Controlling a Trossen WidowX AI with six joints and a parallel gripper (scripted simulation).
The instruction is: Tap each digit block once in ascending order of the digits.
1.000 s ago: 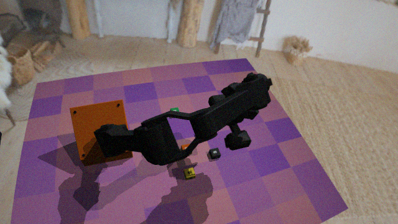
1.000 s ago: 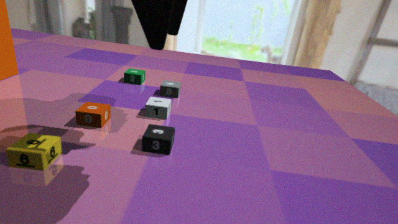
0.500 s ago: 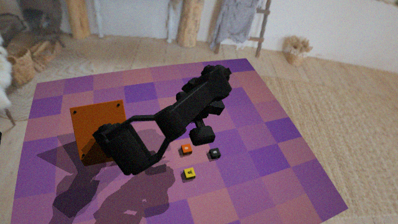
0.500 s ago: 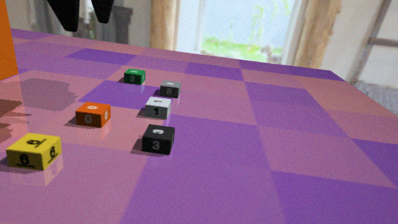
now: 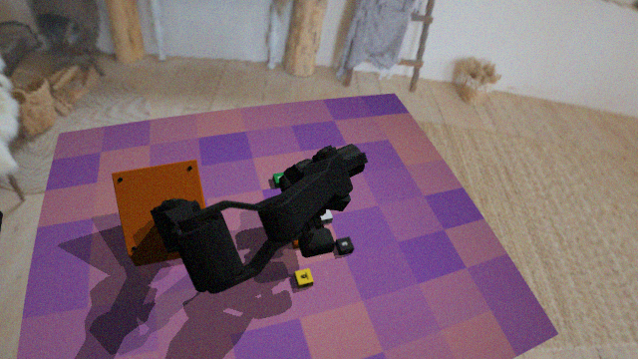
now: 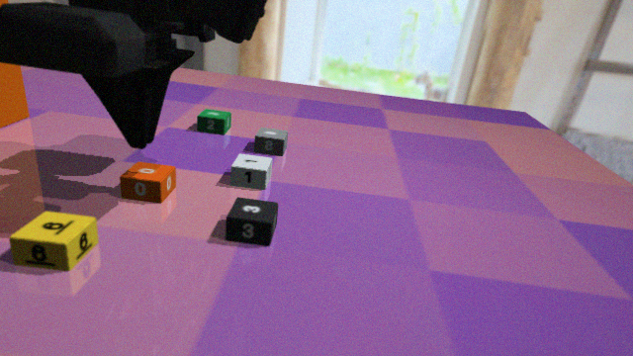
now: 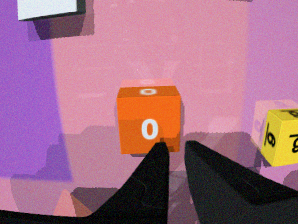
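A: The tool [image 7: 174, 152] has its tips pressed almost together with nothing between them, just short of block 0 [image 7: 149, 117].

B: Where is it on the counter [image 6: 376, 208]?

A: On a pink square. Block 1 [image 6: 251, 171] and block 3 [image 6: 251, 221] sit to one side, the yellow block [image 6: 54, 240] nearer the camera, block 2 [image 6: 214, 121] and the grey block [image 6: 271, 140] farther back.

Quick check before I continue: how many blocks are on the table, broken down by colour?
Orange block: 1
White block: 1
Green block: 1
Black block: 1
Grey block: 1
Yellow block: 1
Total: 6
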